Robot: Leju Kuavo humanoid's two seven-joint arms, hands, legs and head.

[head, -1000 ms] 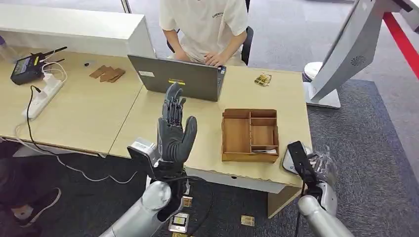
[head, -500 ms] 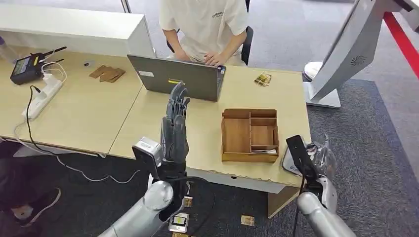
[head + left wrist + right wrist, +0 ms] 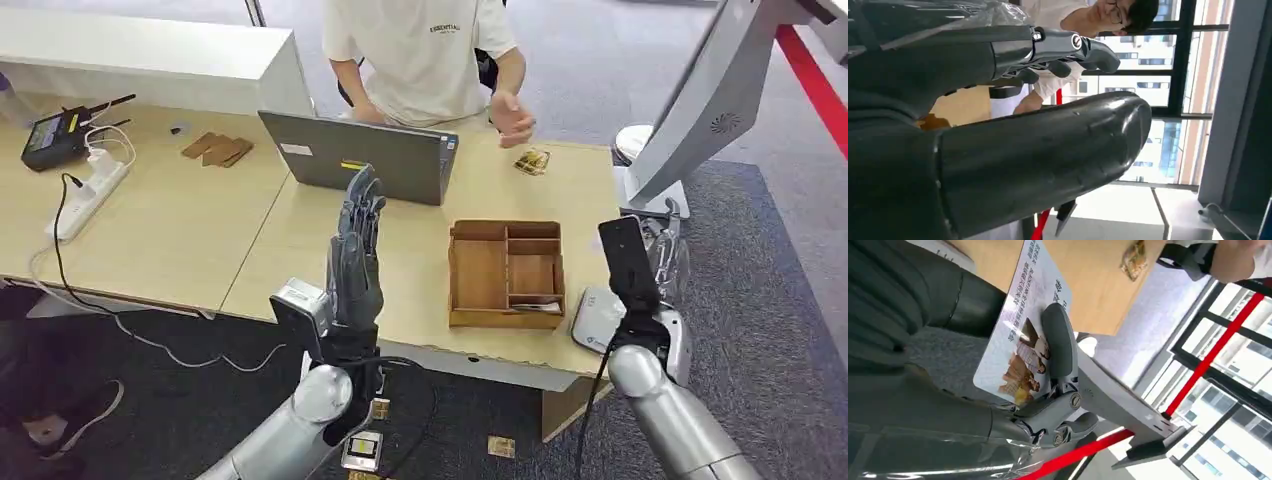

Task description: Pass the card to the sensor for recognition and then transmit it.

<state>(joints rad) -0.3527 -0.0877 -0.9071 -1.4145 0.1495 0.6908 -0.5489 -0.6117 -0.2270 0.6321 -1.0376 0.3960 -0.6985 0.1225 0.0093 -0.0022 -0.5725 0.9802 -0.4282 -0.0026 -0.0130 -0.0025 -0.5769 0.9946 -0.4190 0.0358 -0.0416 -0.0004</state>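
Note:
My right hand [image 3: 663, 256] is raised beside the table's right end, above the white rounded sensor [image 3: 597, 318] that lies at the table's front right corner. In the right wrist view a white card [image 3: 1024, 325] with printed text and a picture of people is pinched between the thumb [image 3: 1060, 342] and the darker fingers. My left hand [image 3: 355, 258] stands upright over the table's front edge, fingers straight and together, holding nothing; it appears close up in the left wrist view [image 3: 1038, 150].
A wooden compartment tray [image 3: 478, 272] sits left of the sensor. A grey laptop [image 3: 360, 158] stands behind it, and a person in a white shirt sits there with one hand [image 3: 512, 118] raised. A big white stand [image 3: 700, 100] leans at the right. Cables and a power strip [image 3: 88, 190] lie far left.
My right hand has risen with the card from beside the sensor to above it. The person's hand lifted off the laptop. My left hand turned edge-on and stayed in place.

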